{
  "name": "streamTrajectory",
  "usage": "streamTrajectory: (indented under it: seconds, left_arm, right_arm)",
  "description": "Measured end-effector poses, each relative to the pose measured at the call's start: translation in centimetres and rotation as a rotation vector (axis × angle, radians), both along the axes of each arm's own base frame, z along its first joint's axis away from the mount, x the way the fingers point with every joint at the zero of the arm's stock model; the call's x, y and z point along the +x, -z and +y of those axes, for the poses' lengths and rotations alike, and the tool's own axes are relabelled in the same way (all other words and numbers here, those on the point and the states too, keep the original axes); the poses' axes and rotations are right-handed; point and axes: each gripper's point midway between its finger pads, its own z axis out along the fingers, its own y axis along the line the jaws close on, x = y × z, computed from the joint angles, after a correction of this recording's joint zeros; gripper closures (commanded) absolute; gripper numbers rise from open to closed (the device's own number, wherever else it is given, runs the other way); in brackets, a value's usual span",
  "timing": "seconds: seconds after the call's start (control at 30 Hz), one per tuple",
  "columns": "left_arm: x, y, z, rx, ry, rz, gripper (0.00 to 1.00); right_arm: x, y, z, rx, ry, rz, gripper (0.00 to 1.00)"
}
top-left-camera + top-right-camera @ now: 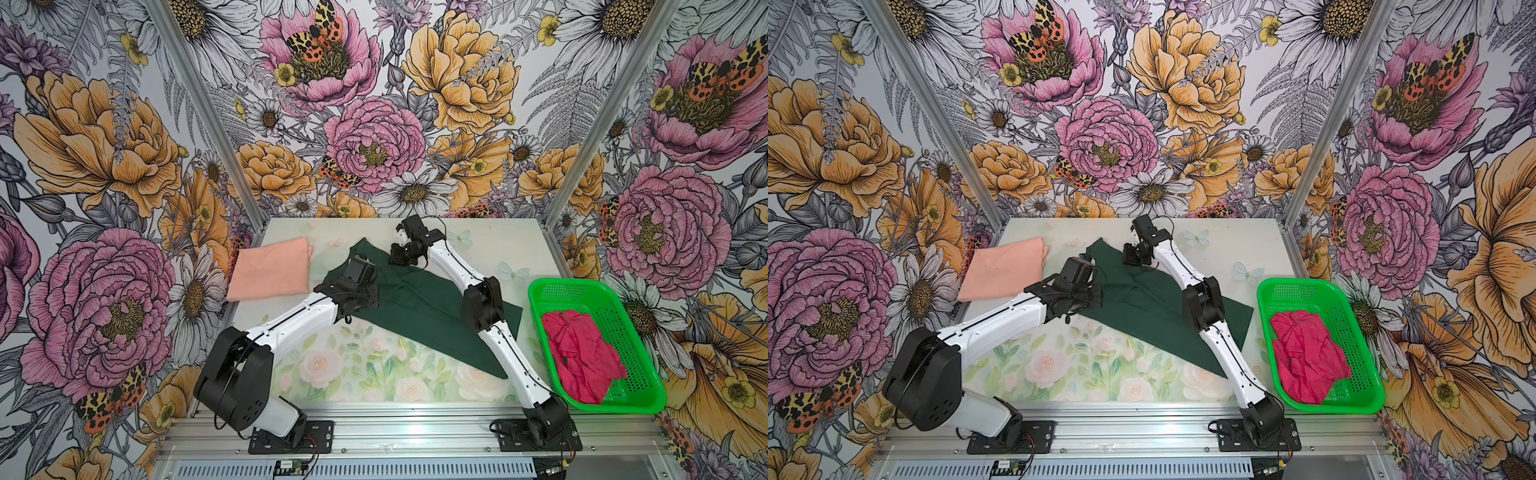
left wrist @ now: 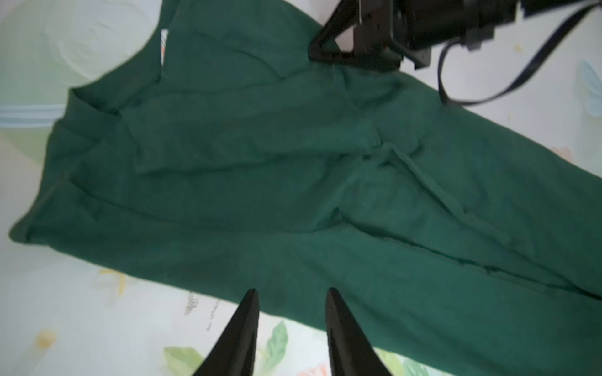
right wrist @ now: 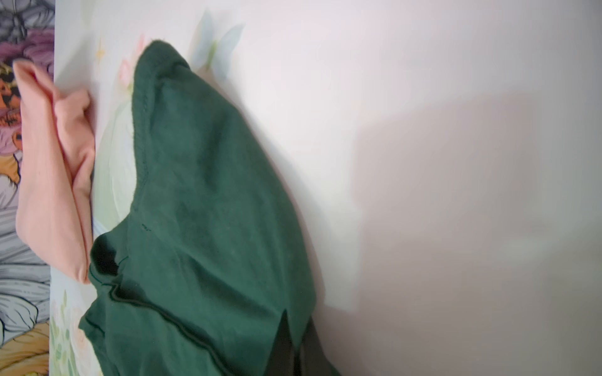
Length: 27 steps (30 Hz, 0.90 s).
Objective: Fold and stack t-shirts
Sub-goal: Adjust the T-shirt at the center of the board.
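Right gripper [image 1: 398,261] pinched shut on the green t-shirt [image 1: 419,307]; my left gripper [image 2: 291,293] stands parted.
Limp, light cloth; I'd take its lower-centre edge.

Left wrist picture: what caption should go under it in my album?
Open left hand hovers by the edge of a rumpled dark green cloth t-shirt while the shut right hand pinches it.

There are three t-shirts. One is a dark green t-shirt [image 1: 424,307], one is a peach t-shirt [image 1: 270,270], and one is a pink-red t-shirt [image 1: 582,353]. There is one bright green plastic basket [image 1: 623,332] with lots of little holes. There are two robot arms, a left arm [image 1: 291,320] and a right arm [image 1: 511,353]. There is one table [image 1: 374,374] with roses on it. Both top views show the same count.
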Motion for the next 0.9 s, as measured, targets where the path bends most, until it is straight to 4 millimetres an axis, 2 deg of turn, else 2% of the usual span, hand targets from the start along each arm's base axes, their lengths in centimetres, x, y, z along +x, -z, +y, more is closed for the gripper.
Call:
streamTrajectory:
  seconds: [0.1,0.13,0.2,0.3,0.4,0.5,0.6,0.8,0.9]
  left_arm:
    - [-1.7,0.0,-7.4,-0.07,0.198,0.049,0.37]
    - [-2.4,0.0,-9.7,-0.097,0.257,0.069,0.34]
    - [-3.7,0.1,-14.4,-0.157,0.368,0.11,0.33]
    - [-6.2,1.0,-20.4,-0.247,0.515,0.199,0.28]
    - [-9.8,3.0,-23.9,-0.317,0.619,0.338,0.28]
    - [-13.3,5.3,-24.6,-0.329,0.66,0.487,0.28]
    - [-15.6,6.6,-23.6,-0.316,0.66,0.591,0.26]
    - [-18.6,6.5,-21.5,-0.284,0.639,0.683,0.24]
    - [-20.2,6.8,-21.5,-0.26,0.649,0.713,0.26]
  right_arm:
    - [3.0,0.0,-6.3,0.013,0.129,0.014,1.0]
    - [3.8,0.2,-8.5,0.018,0.171,0.023,1.0]
    - [4.6,0.4,-11.1,0.048,0.206,0.034,1.0]
    - [4.9,0.3,-13.1,0.074,0.228,0.048,1.0]
    - [4.8,0.3,-14.3,0.08,0.236,0.06,1.0]
    - [4.7,0.2,-15.0,0.086,0.234,0.064,1.0]
    - [4.5,0.2,-15.3,0.079,0.229,0.071,1.0]
    - [4.1,0.3,-15.7,0.08,0.224,0.084,1.0]
    - [4.0,0.3,-15.7,0.08,0.223,0.088,1.0]
